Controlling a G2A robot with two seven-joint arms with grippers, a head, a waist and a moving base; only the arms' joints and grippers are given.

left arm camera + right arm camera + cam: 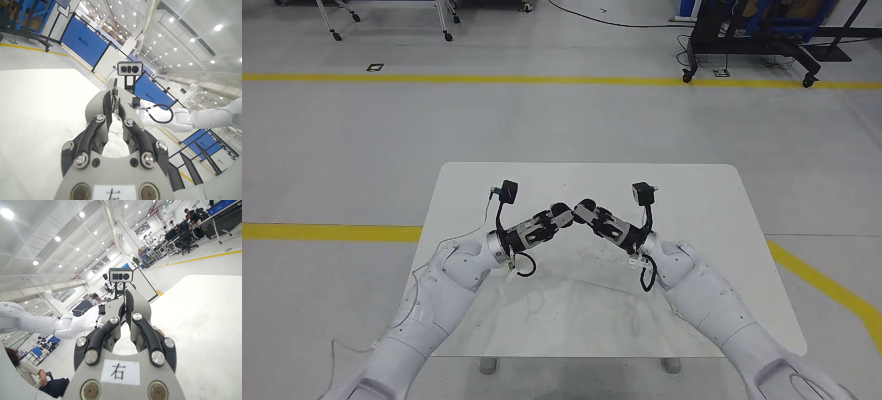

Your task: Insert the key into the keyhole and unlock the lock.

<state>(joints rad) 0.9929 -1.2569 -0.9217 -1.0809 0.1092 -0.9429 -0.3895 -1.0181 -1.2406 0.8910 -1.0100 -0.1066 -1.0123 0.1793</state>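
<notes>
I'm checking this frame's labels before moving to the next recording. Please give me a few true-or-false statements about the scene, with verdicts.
1. Both arms come together over the middle of the white table. True.
2. The left gripper has its fingers spread wide. False: they stand close together, with a thin dark piece between them.
3. The right gripper is far from the left one. False: the two grippers are tip to tip.
4. A brass-coloured thing peeks out from behind the right gripper. True.
5. A yellow line crosses the floor beyond the table. True.
</notes>
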